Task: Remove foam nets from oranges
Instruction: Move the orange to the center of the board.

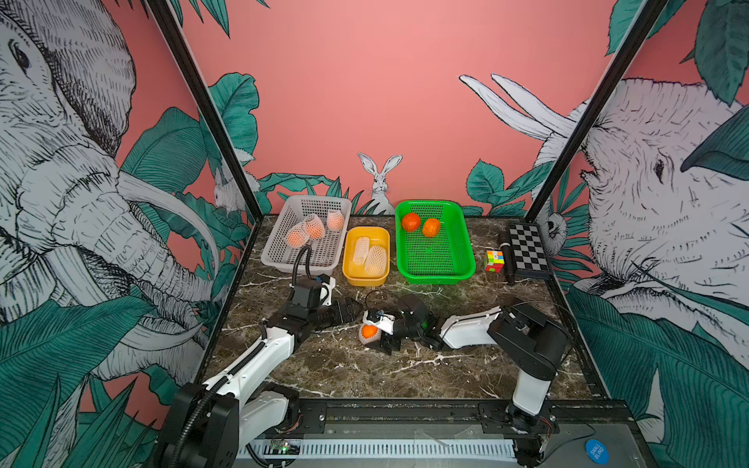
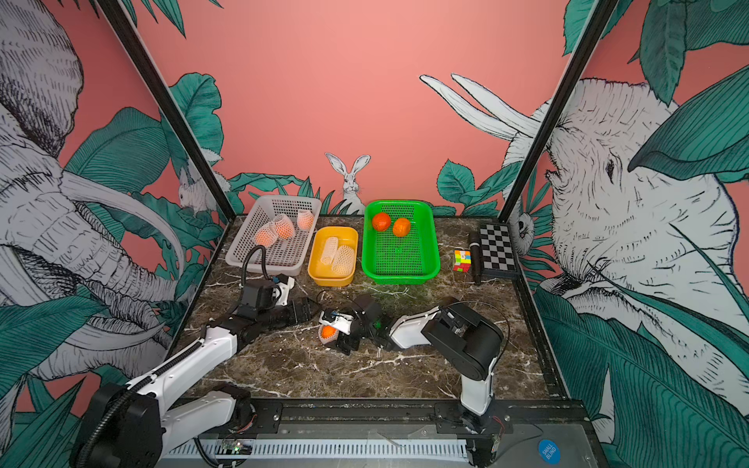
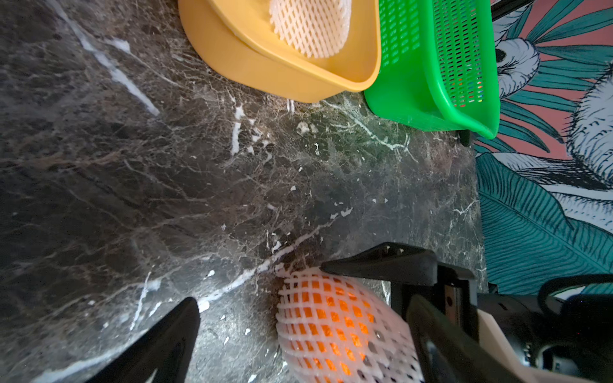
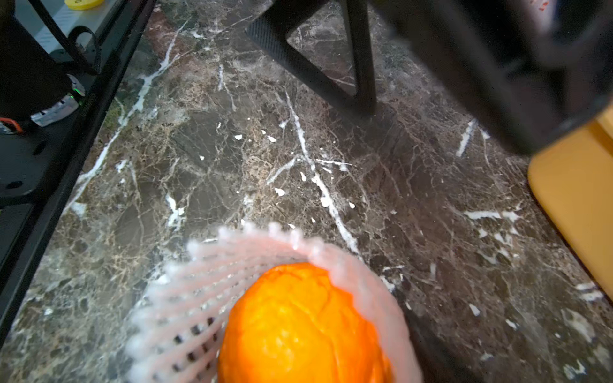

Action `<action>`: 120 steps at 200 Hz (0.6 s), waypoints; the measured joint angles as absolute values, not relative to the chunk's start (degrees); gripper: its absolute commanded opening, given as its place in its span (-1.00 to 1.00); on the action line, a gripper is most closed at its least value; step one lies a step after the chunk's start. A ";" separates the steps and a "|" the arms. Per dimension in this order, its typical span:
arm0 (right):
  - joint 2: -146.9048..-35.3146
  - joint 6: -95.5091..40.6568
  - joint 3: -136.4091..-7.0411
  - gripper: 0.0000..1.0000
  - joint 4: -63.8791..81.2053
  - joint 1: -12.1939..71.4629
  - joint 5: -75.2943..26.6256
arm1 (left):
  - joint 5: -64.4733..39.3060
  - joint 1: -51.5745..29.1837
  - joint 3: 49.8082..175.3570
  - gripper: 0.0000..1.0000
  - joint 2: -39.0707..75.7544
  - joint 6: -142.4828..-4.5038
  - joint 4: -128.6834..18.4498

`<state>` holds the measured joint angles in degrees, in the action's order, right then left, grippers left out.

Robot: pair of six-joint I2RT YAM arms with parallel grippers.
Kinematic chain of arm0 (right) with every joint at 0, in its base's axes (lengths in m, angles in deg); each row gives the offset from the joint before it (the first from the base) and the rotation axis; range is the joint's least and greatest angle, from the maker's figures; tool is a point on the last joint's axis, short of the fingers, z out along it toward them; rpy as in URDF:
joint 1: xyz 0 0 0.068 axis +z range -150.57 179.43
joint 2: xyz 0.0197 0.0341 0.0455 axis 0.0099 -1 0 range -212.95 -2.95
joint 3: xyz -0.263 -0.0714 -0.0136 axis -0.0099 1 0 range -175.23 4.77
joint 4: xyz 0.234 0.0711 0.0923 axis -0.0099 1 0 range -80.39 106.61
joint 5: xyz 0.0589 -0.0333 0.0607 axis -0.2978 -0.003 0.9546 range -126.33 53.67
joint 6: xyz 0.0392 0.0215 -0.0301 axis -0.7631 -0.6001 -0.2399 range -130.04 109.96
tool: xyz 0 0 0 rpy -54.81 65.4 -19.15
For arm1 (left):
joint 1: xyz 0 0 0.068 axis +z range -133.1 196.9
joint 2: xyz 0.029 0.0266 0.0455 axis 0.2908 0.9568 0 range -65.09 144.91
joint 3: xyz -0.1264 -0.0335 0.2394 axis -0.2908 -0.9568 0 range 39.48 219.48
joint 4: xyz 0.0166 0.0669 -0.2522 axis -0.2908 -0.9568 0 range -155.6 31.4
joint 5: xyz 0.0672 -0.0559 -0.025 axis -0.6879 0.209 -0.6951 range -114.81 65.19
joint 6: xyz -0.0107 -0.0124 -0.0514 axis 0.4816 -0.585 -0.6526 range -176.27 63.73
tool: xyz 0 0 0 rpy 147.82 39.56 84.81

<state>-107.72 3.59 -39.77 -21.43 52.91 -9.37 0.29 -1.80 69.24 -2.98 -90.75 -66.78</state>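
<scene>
One netted orange [image 1: 368, 332] lies mid-table inside my right gripper [image 1: 377, 337]. The left wrist view shows a finger [image 3: 378, 265] touching its white mesh [image 3: 331, 315], clamped or not I cannot tell, and only the right wrist view shows peel [image 4: 298, 325] at the net's mouth. My left gripper [image 1: 356, 308] gapes empty near its 11 o'clock; beyond, three netted oranges [image 1: 314, 229] at 11, two empty nets [image 1: 375, 259] at 12, two bare oranges [image 1: 411, 221] at 1.

Dark marble table [image 3: 132, 165] w/ white veins; yellow tub [image 3: 265, 73] holds an empty white foam net [image 3: 311, 26], w/ a green perforated basket [image 3: 431, 83] just beside the tub. Close to the lens there's a netted orange [image 3: 331, 325], fruit showing thru the mesh holes. The right gripper's black finger [image 3: 381, 265] rests on its net, and the left gripper's finger [image 3: 166, 341] stands clear of it.
</scene>
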 measured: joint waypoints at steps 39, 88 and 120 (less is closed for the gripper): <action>-107.63 2.91 -39.75 0.45 -21.39 52.95 -10.66 | 0.29 -1.58 69.17 0.99 -3.09 -90.73 -66.76; -104.26 0.94 -36.29 0.39 -21.41 52.95 -14.51 | 0.27 -1.29 69.17 0.99 -3.26 -90.05 -66.85; -99.37 -1.83 -31.64 0.39 -21.32 52.95 -17.53 | 0.49 -1.29 69.19 0.99 -3.20 -89.44 -66.89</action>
<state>-99.37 -1.83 -31.64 -21.32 52.95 -17.53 0.49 -1.29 69.19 -3.20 -89.44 -66.89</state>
